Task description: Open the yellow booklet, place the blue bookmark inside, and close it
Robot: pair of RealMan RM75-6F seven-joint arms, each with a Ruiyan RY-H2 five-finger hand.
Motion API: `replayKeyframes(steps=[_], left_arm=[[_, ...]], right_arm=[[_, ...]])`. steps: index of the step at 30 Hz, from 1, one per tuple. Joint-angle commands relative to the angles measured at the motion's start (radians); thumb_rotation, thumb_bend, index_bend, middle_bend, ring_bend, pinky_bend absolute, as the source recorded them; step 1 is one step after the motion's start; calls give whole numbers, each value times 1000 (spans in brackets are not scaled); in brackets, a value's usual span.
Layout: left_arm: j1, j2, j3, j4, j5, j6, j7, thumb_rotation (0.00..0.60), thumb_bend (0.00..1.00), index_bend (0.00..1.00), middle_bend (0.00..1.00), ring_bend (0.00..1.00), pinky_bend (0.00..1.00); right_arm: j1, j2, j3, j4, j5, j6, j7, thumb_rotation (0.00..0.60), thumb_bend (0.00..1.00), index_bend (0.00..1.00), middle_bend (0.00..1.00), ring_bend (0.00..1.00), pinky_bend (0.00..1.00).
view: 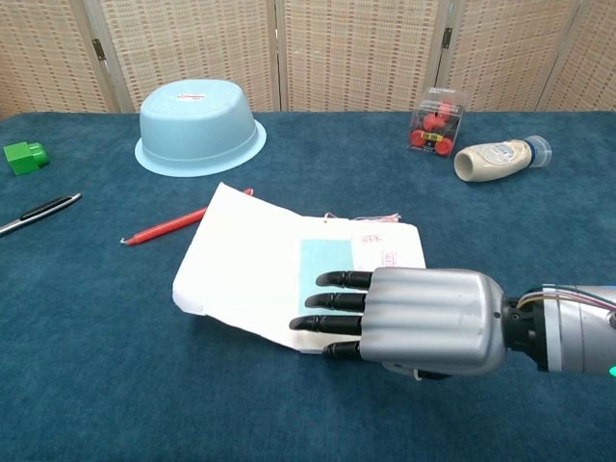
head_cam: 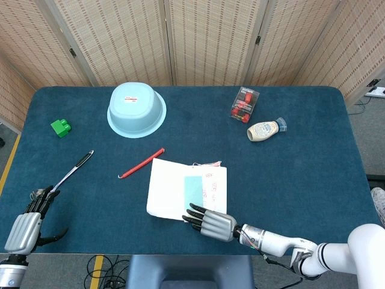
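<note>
The booklet [head_cam: 168, 191] lies open in the middle of the table, white pages up [view: 245, 255]. The light blue bookmark [head_cam: 192, 189] rests flat on its right half [view: 324, 262]. My right hand [head_cam: 210, 221] lies palm down at the booklet's near edge, fingers stretched out and pointing left [view: 414, 318]. Its fingertips [view: 313, 322] sit over the near corner of the page, just below the bookmark, and hold nothing. My left hand [head_cam: 27, 226] hovers at the table's near left corner, fingers apart and empty.
An upturned pale blue bowl [head_cam: 136, 109] stands at the back left, with a green block [head_cam: 60, 127] further left. A pen [head_cam: 75, 170] and a red pencil [head_cam: 141, 162] lie left of the booklet. A red-filled clear box [head_cam: 244, 103] and a lying bottle [head_cam: 264, 129] are back right.
</note>
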Motion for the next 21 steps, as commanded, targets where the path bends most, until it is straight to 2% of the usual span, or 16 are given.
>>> replayKeyframes(steps=[1, 13, 21], left_arm=[[0, -1, 1, 0, 0, -1, 0, 600, 232, 118, 30, 94, 166], [0, -2, -1, 10, -2, -1, -7, 600, 232, 118, 30, 94, 166], [-21, 1, -21, 32, 11, 0, -4, 600, 232, 123, 31, 94, 166]], right_arm=[[-1, -6, 6, 6, 3, -1, -4, 600, 559, 256, 0, 0, 0], [6, -12, 14, 1, 0, 1, 3, 600, 557, 257, 0, 0, 0], [-42, 97, 23, -84, 5, 102, -17, 600, 550, 256, 0, 0, 0]])
